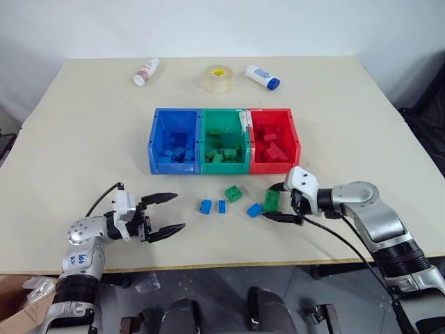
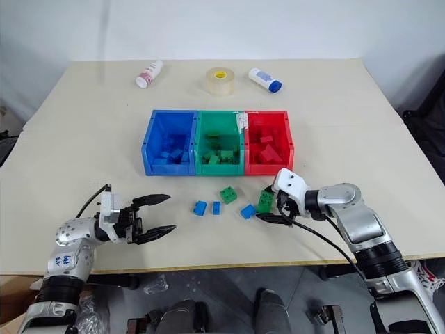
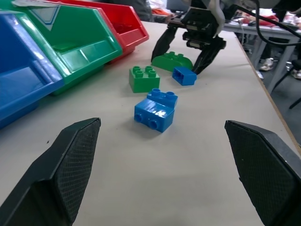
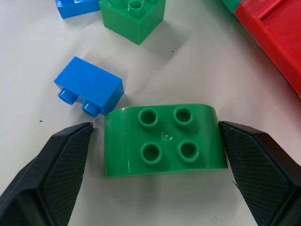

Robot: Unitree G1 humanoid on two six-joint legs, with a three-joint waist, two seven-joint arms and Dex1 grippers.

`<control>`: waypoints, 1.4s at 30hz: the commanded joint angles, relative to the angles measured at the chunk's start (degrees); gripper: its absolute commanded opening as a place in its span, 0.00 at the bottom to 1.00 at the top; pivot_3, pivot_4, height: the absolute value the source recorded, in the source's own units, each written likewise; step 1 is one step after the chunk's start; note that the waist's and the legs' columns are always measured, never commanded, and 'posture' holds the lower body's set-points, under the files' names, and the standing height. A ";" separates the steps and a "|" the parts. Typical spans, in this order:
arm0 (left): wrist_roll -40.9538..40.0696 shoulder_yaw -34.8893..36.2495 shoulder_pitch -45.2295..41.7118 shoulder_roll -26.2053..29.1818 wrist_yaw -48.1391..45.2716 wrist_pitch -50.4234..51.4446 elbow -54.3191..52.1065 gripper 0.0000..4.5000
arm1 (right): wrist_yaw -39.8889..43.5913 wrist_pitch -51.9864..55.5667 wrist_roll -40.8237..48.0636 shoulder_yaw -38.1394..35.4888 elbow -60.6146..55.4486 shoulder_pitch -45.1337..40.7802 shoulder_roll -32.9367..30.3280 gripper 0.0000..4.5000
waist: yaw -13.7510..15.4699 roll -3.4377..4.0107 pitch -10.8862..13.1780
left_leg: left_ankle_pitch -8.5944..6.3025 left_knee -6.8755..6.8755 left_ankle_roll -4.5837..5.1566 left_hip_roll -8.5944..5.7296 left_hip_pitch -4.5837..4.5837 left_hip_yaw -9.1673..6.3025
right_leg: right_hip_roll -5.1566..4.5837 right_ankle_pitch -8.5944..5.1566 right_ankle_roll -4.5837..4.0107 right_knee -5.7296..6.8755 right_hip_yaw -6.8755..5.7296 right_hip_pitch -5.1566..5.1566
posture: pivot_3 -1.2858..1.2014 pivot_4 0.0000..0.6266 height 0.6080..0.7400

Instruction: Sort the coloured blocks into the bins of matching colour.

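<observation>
Nearest the robot, the left gripper (image 1: 169, 213) hovers low over the table (image 1: 83, 139) with its fingers spread wide and nothing between them. The right gripper (image 1: 280, 202) sits just ahead of it on the other side, jaws open and straddling the rounded green block (image 4: 163, 139); the pads are close to its two ends but a sliver of gap shows on each side, so it is not yet gripped. A small blue block (image 4: 89, 91) lies just beside one finger, and a clumsy close could catch or shove it, or twist the green piece out of the jaws. Further in lie a square green block (image 1: 233, 193) and two more blue blocks (image 1: 206, 206), loose in front of the bins. Beyond them the blue bin (image 1: 160, 132), green bin (image 1: 224, 118) and red bin (image 1: 292, 132) stand joined, each already holding bricks; a drop near a shared wall could land in the wrong colour
</observation>
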 commanded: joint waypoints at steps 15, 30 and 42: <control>-0.59 0.41 -2.32 0.10 -0.47 -0.07 0.91 1.00 | -2.56 4.86 4.36 -7.10 -6.04 -6.25 0.20 0.75 | -0.04 0.01 0.00 | 0.00 0.00 0.00 0.00 -0.01 0.00 | 0.00 0.00 0.00 0.00 0.01 -0.03 | 0.52 0.24 1.00; -0.11 0.11 -4.69 -0.60 -1.15 -0.96 3.05 1.00 | -13.97 -8.96 -3.99 -3.54 23.14 -29.90 19.41 0.92 | -0.82 0.02 0.01 | 0.01 -0.02 -0.02 0.00 -0.03 0.07 | 0.01 0.00 0.00 0.10 0.00 -0.08 | 0.52 0.24 1.00; -0.30 0.56 -4.49 0.49 -1.95 -0.30 2.97 1.00 | -5.67 -7.15 0.57 -6.68 8.21 -18.87 11.62 0.99 | -1.27 0.02 0.01 | 0.01 -0.05 -0.02 0.00 -0.05 0.05 | 0.01 0.00 0.00 0.06 0.00 -0.07 | 0.52 0.24 1.00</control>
